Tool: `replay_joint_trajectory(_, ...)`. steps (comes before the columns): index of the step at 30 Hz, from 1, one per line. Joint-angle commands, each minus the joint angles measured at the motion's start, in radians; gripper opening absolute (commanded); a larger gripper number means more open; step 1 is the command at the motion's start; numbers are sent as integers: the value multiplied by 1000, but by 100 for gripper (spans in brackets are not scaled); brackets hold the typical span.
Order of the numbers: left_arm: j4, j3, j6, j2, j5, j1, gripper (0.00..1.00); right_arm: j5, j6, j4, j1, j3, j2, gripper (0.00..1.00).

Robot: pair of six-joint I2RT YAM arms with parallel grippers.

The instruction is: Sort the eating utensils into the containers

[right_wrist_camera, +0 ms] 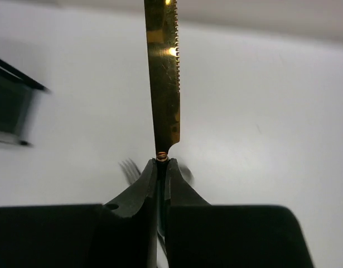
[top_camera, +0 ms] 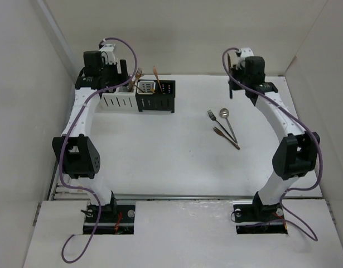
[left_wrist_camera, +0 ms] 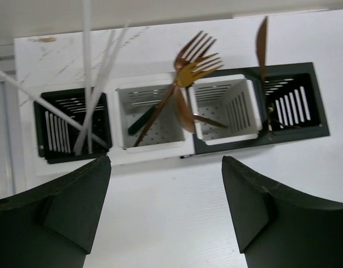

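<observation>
My right gripper point(right_wrist_camera: 162, 164) is shut on the dark handle of a gold serrated knife point(right_wrist_camera: 163, 72), whose blade points up. In the top view this gripper point(top_camera: 233, 70) hangs high above the table's far right. A silver fork point(top_camera: 212, 115), a silver spoon point(top_camera: 224, 113) and a copper knife point(top_camera: 218, 132) lie on the table below it. My left gripper point(left_wrist_camera: 165, 167) stands open and empty just in front of the row of containers point(left_wrist_camera: 224, 109). White chopsticks point(left_wrist_camera: 87, 84) stand in the left black caddy point(left_wrist_camera: 71, 125), copper forks point(left_wrist_camera: 196, 56) in a white one and a copper knife point(left_wrist_camera: 262, 42) in the right black one.
White walls enclose the table on the left, back and right. Purple cables point(top_camera: 124, 44) loop over both arms. The caddy row point(top_camera: 139, 100) sits at the far left of the table, under the left wrist.
</observation>
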Motion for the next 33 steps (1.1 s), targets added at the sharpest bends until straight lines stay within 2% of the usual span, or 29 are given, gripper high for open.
replay_joint_trajectory(1, 4, 51, 10, -52, 60, -6, 78, -136, 20, 351, 130, 84, -8, 0)
replay_joint_trajectory(3, 4, 51, 10, -52, 12, -6, 79, -220, 11, 485, 208, 178, 76, 0)
replay_joint_trajectory(5, 4, 37, 10, -52, -35, -6, 79, -274, 11, 548, 279, 265, 153, 0)
replay_joint_trajectory(9, 4, 11, 30, -70, -90, -6, 79, -302, 20, 638, 374, 562, 369, 0)
replay_joint_trajectory(12, 4, -12, 30, -80, -118, -6, 79, -302, 40, 711, 420, 621, 492, 0)
replay_joint_trajectory(17, 24, -23, 21, -80, -118, 15, 79, -239, 40, 904, 442, 498, 542, 0)
replay_joint_trajectory(23, 24, -32, 20, -80, -118, 24, 79, -213, 49, 964, 442, 335, 542, 0)
replay_joint_trajectory(30, 24, -32, 20, -80, -118, 24, 79, -182, 40, 985, 442, 301, 578, 0)
replay_joint_trajectory(32, 24, -32, 20, -80, -118, 24, 79, -182, 40, 985, 442, 290, 569, 27)
replay_joint_trajectory(33, 24, -32, 20, -80, -118, 24, 79, -182, 40, 985, 442, 274, 553, 45)
